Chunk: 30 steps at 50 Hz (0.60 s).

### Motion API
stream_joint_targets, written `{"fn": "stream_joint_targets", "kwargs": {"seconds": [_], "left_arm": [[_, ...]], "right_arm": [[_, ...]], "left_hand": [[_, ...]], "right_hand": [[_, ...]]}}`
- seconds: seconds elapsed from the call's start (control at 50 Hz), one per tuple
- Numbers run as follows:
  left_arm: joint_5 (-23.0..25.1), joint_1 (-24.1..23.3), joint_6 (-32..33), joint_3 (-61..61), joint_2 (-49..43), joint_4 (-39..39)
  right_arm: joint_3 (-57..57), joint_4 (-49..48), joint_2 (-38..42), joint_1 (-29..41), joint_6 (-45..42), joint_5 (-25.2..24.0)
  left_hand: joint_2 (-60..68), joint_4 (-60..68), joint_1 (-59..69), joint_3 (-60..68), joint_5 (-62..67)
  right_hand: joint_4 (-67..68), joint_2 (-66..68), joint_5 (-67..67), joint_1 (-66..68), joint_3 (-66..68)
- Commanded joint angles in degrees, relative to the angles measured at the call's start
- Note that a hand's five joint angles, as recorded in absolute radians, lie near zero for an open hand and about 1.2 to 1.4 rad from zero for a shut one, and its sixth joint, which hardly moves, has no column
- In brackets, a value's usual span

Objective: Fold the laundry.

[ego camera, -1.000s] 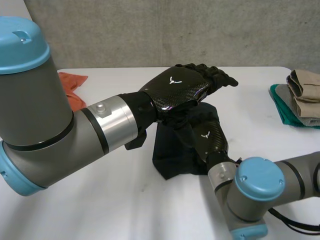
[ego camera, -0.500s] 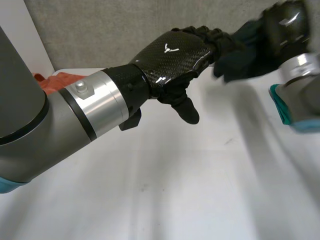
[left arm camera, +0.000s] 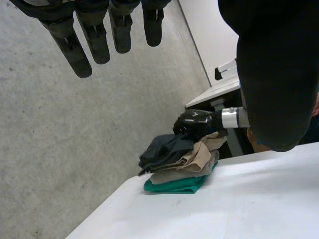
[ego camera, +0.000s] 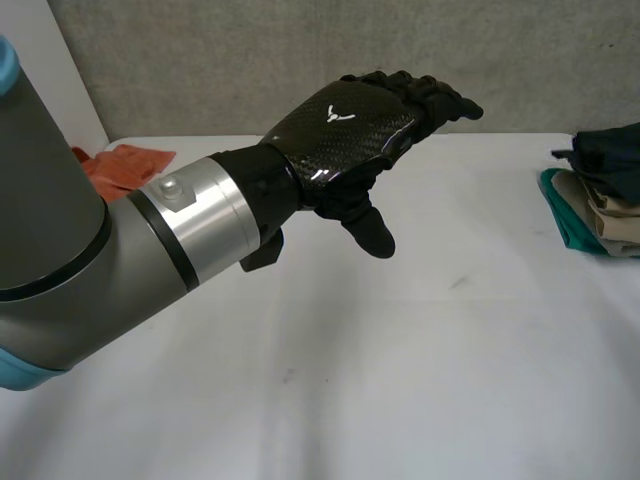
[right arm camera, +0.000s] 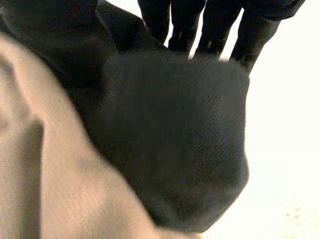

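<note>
A folded dark cloth (ego camera: 612,150) lies on top of the pile at the table's right edge. In the left wrist view my right hand (left arm camera: 195,122) rests on this dark cloth (left arm camera: 164,149). In its own view the right hand (right arm camera: 174,20) has the dark cloth (right arm camera: 174,139) against its palm, thumb and fingers closed on it. The beige cloth (right arm camera: 30,149) lies right beside it. My left hand (ego camera: 345,125) hovers above the middle of the table with straight fingers (left arm camera: 79,50), empty.
The pile holds a beige cloth (ego camera: 620,210) on a green cloth (ego camera: 560,215). An orange cloth (ego camera: 125,165) lies at the far left of the white table (ego camera: 400,380). A grey wall stands behind the table.
My right hand closed on the dark cloth in the table's middle, lifted it and swung it right onto the pile. The left hand stayed raised over the middle.
</note>
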Motion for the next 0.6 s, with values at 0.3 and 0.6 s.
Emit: {"fn": "stream_joint_targets", "kwargs": {"seconds": [0.3, 0.6], "left_arm": [[-0.1, -0.9, 0.0, 0.1, 0.6, 0.3], [-12.7, 0.1, -6.4, 9.3, 0.6, 5.1]], "right_arm": [[11.1, 24.7, -29.5, -4.1, -1.6, 11.9], [2.6, 27.7, -39.5, 0.0, -23.1, 37.6]], "left_hand": [[-1.9, -1.5, -0.3, -2.0, -2.7], [-1.9, -1.6, -0.3, -2.1, -2.7]], "right_hand": [[-58.6, -56.0, -55.9, -49.2, -58.0], [-58.6, -56.0, -55.9, -49.2, -58.0]]}}
